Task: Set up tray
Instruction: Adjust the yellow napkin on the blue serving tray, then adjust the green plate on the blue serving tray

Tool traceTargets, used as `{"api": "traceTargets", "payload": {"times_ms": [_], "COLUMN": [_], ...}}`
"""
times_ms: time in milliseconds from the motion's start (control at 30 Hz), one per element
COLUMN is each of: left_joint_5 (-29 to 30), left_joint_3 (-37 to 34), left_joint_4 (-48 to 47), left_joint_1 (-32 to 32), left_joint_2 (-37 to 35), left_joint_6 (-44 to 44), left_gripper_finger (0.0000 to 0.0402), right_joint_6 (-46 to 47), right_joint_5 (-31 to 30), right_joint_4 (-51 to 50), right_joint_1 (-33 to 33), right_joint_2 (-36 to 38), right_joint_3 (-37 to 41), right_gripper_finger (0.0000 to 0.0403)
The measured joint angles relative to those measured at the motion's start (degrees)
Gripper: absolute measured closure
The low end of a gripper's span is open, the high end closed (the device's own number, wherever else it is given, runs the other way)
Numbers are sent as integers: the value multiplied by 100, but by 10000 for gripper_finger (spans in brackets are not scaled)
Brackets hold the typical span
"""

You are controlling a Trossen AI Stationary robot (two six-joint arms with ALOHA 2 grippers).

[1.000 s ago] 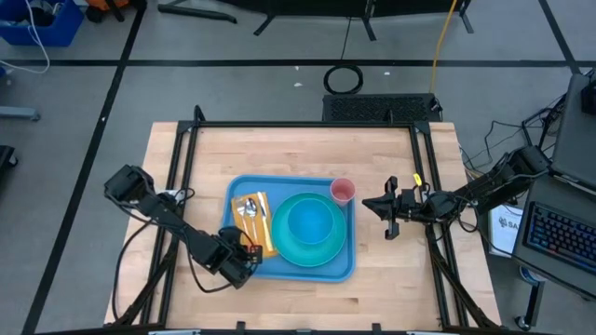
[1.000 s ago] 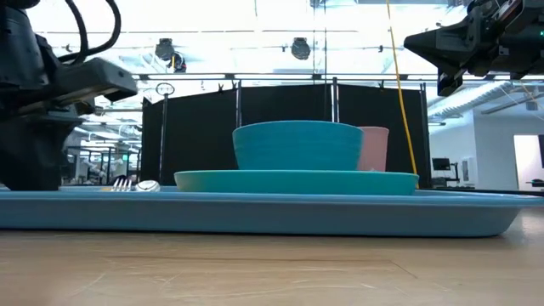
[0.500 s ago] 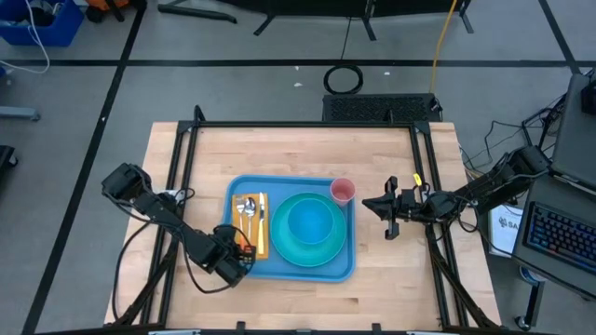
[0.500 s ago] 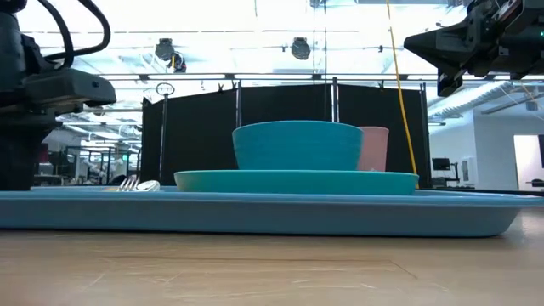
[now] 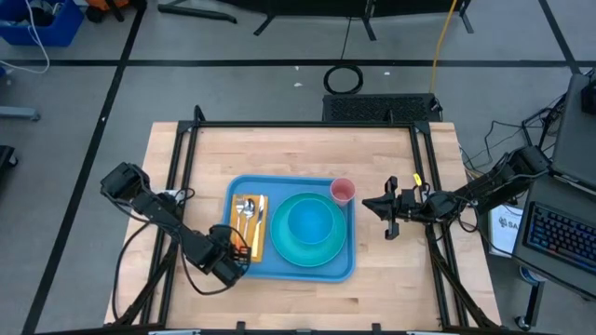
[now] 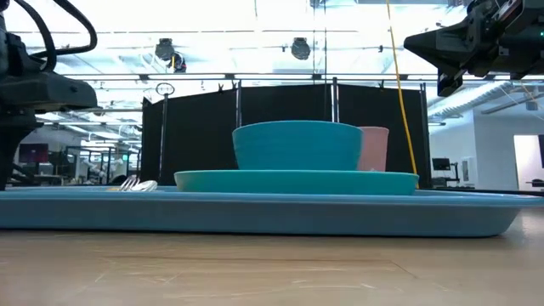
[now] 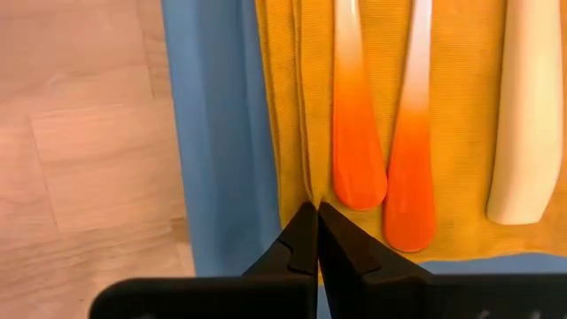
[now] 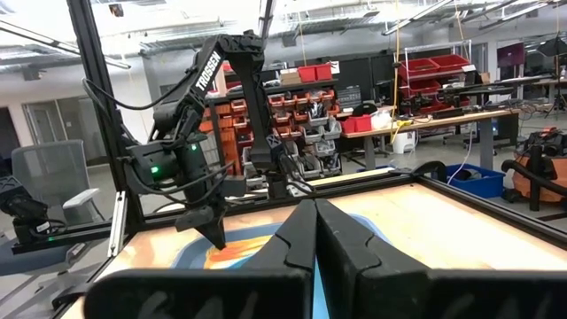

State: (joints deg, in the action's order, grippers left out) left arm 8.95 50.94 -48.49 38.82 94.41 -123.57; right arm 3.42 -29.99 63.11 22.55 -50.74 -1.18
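We see the tray point(image 5: 291, 267) mid-surface, nearer the front edge, bare wood all around it. The left tool point(image 5: 240, 253), fingers together, hovers at its front-left corner; the right tool point(image 5: 377, 206), together and empty, waits toward the right edge.

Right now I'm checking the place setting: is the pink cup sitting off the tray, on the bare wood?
No, the pink cup stands inside the tray, at its far right corner beside the plate.

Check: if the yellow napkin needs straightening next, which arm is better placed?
Left, probably. The left gripper, shut, sits at the tray's near-left corner, right at the yellow napkin's edge. The right gripper, also shut, hovers off the tray's right side.
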Motion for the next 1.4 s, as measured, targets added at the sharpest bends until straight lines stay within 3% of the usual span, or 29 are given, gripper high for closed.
{"api": "traceTargets", "payload": {"times_ms": [200,600,1000,1400], "left_joint_5": [144,294,353,1319], "left_joint_3": [0,7,53,522], "left_joint_4": [211,390,489,325], "left_joint_1": [7,68,86,-132], "left_joint_2": [-9,-102,-150,-157], "left_joint_6": [67,84,182,1190], "left_gripper_finger": [398,319,298,298], "right_joint_6": [0,-2,0,0], "right_joint_5": [1,1,1,1], "right_joint_4": [-2,0,-2,-2], "right_joint_1": [-1,-1,1,0], "right_joint_2": [0,0,0,0], "right_joint_3": [0,1,0,2], "right_gripper_finger": [403,403,403,403]}}
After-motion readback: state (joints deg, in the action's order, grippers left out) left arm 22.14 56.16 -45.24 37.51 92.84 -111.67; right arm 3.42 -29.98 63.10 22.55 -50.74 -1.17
